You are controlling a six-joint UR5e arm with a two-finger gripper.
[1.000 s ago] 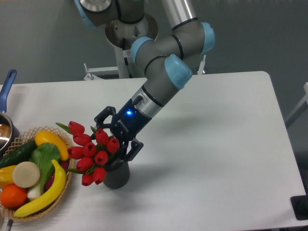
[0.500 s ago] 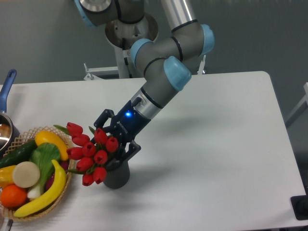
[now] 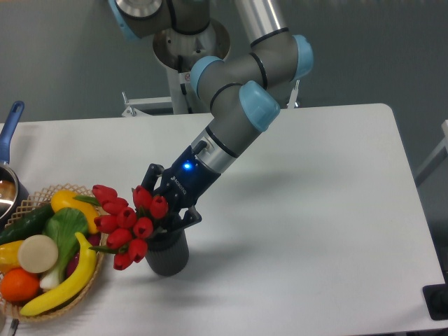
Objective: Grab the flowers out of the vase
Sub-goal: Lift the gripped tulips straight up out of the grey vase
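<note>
- A wicker basket [image 3: 96, 264] sits at the table's [image 3: 301, 210] left edge, just beside the flowers at about their 8 o'clock; its rim nearly meets the lowest blooms.
- In the basket lie a yellow banana [image 3: 66, 280], a second yellow fruit [image 3: 70, 203], a dark green cucumber [image 3: 26, 222], a leafy green vegetable [image 3: 64, 231], a pale round slice [image 3: 38, 253] and an orange [image 3: 18, 284].
- A pot with a blue handle [image 3: 12, 126] shows at the far left edge, at about 10 o'clock from the basket.
- The arm [image 3: 238, 105] slants down from the top centre toward the lower left, so its wrist and claw [image 3: 170, 207] cover the stems and the far side of the vase's mouth.
- The flowers [image 3: 124, 222] are a tight bunch of red tulip heads with a few green leaf tips poking out at the upper left.
- The vase [image 3: 166, 256] is a short dark grey cylinder, upright on the table near its front left, and the bunch rises from its mouth.
- The bunch is tilted, its long axis running from the vase toward about 10 o'clock, the heads spilling out over the vase's left side toward the basket.
- The claw's dark fingers [image 3: 190, 217] are closed in around the bunch just above the vase's mouth, right behind the blooms; they appear to grip the stems, though the contact itself is hidden.
</note>
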